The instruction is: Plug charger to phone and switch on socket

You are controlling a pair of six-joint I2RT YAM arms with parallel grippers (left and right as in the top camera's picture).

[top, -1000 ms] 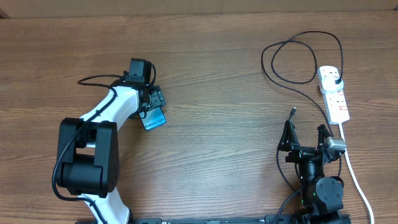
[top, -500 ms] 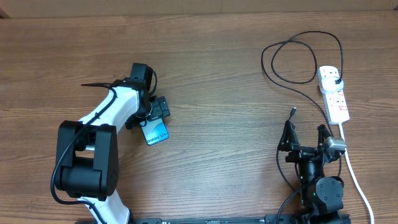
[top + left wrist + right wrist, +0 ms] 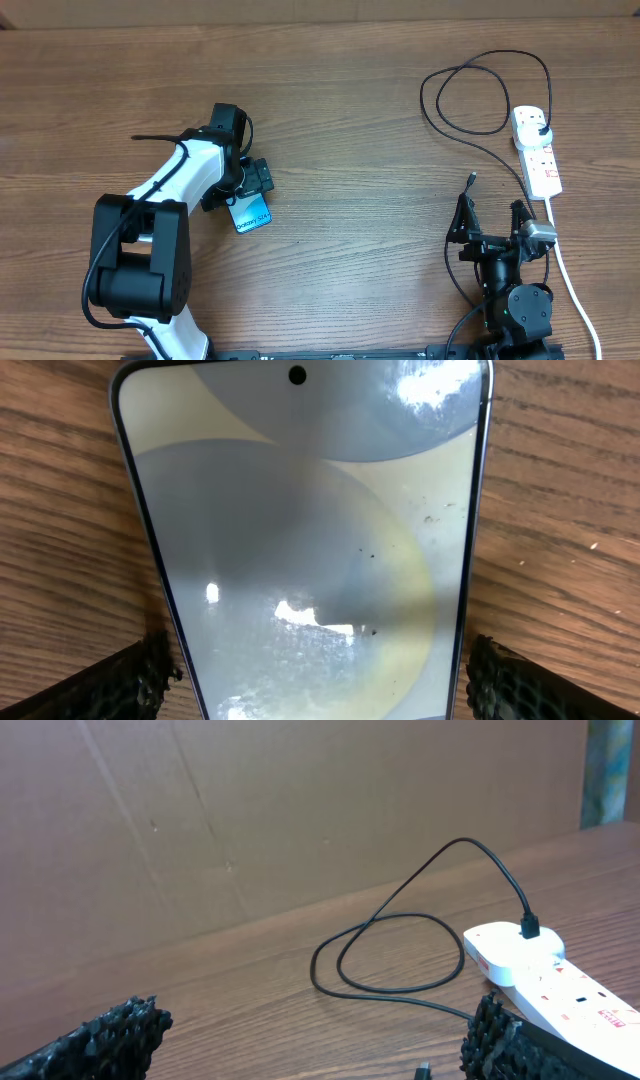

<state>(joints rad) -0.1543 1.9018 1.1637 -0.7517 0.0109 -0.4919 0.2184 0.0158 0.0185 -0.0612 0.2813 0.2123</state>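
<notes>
The phone [image 3: 251,213], blue-screened, lies flat on the wooden table at the left. My left gripper [image 3: 240,195] is open around its middle. In the left wrist view the phone [image 3: 310,530] fills the frame, and wood shows between its edges and both fingertips [image 3: 125,680]. The charger cable [image 3: 470,95] loops at the right, with its black plug [image 3: 541,130] in the white socket [image 3: 540,160]. Its connector tip [image 3: 470,180] rests on the table just beyond my open right gripper [image 3: 491,215]. The right wrist view shows the cable [image 3: 400,920], the socket [image 3: 545,975] and the tip [image 3: 424,1070].
A thick white lead [image 3: 572,285] runs from the socket down past the right arm's base. A brown cardboard wall [image 3: 250,810] stands behind the table's far edge.
The left gripper has opened and let go of the phone, which now lies a little nearer the front edge. The right arm has not moved.
</notes>
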